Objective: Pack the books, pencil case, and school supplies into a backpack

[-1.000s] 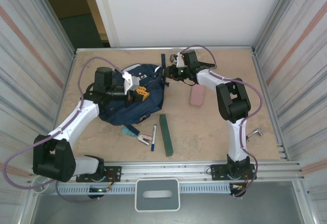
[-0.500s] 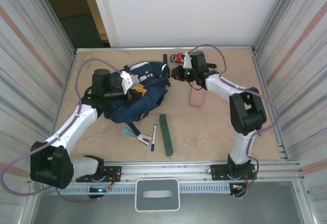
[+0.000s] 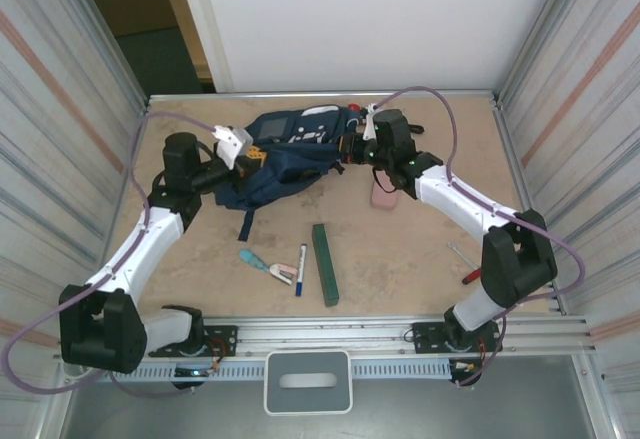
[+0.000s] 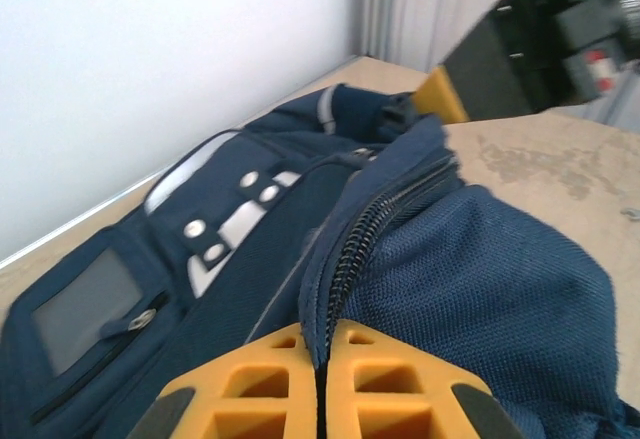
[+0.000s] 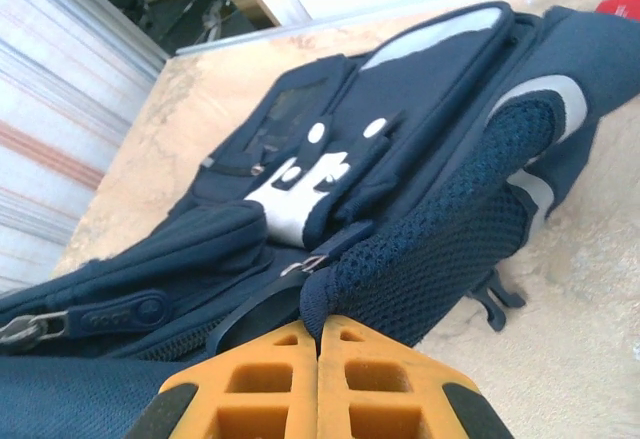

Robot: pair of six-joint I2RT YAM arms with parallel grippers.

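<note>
At the table's far side, the backpack (image 3: 285, 154) hangs stretched between both pincers: left gripper (image 4: 318, 379) pinches fabric beside the zipper, right gripper (image 5: 318, 374) pinches a mesh edge. Your risk: thin pinches slipping if you pull apart.

The pencil case (image 3: 384, 195) lies partly hidden under the right arm (image 3: 440, 194).
</note>
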